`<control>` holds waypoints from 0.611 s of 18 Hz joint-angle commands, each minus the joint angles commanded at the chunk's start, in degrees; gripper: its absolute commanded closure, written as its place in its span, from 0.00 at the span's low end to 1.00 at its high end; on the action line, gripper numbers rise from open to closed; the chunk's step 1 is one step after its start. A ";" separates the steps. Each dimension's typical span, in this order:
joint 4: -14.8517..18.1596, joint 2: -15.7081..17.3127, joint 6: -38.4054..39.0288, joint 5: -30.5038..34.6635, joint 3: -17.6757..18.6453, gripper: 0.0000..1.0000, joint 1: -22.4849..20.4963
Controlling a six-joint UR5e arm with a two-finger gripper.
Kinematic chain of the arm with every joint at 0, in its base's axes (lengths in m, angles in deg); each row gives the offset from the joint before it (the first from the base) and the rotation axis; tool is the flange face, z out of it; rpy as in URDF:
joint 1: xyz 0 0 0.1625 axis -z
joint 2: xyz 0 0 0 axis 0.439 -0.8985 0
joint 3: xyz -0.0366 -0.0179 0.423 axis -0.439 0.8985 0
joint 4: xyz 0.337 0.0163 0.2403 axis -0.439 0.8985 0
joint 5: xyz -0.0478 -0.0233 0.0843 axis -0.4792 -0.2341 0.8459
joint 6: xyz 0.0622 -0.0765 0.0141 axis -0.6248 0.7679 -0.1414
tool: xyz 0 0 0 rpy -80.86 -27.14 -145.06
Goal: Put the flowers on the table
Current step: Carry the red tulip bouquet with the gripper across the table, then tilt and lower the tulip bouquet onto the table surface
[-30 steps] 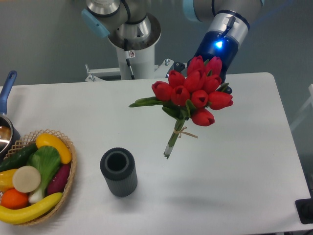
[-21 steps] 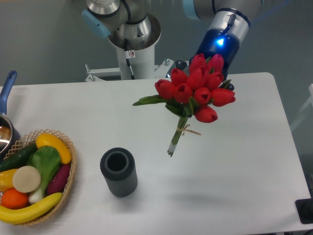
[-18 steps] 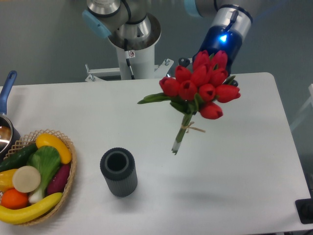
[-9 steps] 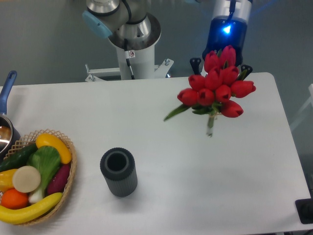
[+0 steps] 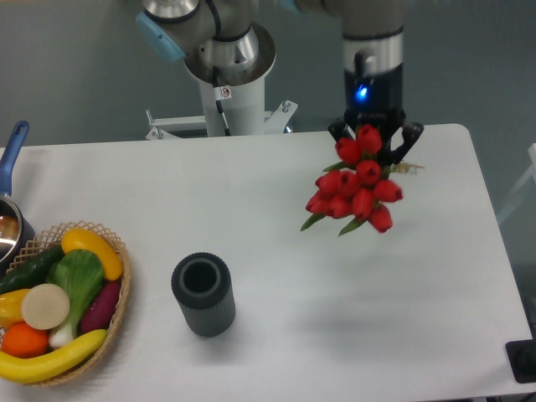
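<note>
The gripper [image 5: 374, 134] hangs over the far right part of the table [image 5: 435, 285], near its far edge, its two dark fingers [image 5: 409, 138] closed on the stems of the flowers [image 5: 356, 186], so the bunch of red tulips is carried above the tabletop with the blooms pointing toward the near edge and a few green leaves sticking out below them. A dark ribbed cylinder [image 5: 203, 295] stands upright toward the near left part of the tabletop, well apart from the bunch. A wicker basket [image 5: 117, 310] of coloured fruit and vegetables sits at the left edge, with a pot [image 5: 10, 219] just beyond it.
</note>
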 joint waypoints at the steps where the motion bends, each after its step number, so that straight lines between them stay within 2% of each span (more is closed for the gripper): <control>1: 0.18 -1.23 -0.27 2.64 0.17 0.78 1.32; 4: 0.00 -4.84 -0.27 6.27 0.35 0.78 3.79; 8: -0.52 -10.63 -0.27 6.54 0.26 0.78 5.28; 11: -0.44 -12.58 -0.36 5.05 -0.35 0.78 4.85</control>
